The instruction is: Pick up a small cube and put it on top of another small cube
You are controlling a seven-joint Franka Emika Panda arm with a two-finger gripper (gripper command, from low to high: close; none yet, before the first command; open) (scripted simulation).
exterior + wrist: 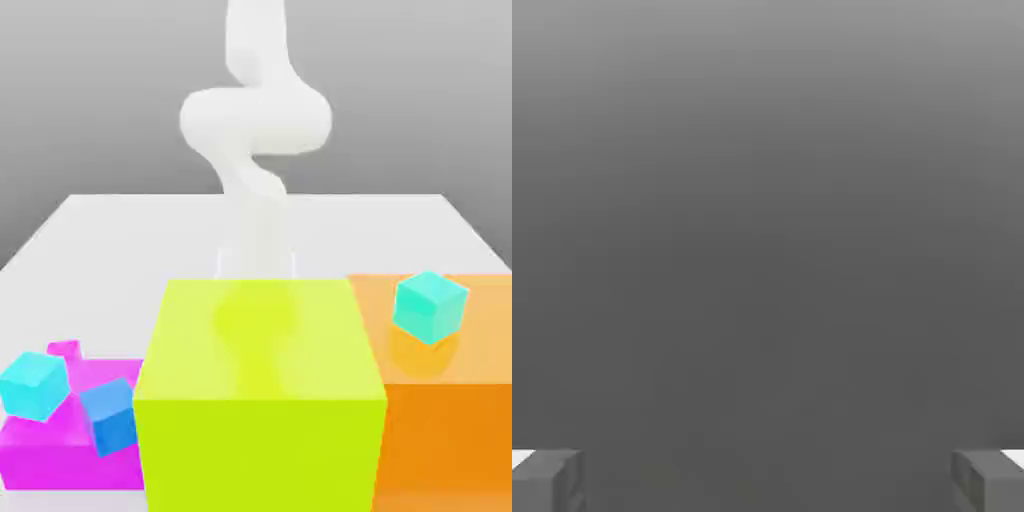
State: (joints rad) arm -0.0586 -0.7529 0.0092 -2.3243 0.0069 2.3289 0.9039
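Pincer (768, 482) spread wide, nothing between its tips. Small magenta cube (65, 349) sits at the flat magenta block's (70, 470) far edge. Best approach: straight down, clear of the cyan cube (35, 386).

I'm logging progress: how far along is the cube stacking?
Nothing looks stacked yet: the small magenta cube sits at the large magenta block, no cube on it. The tool is open and empty. Picking up and placing both remain.
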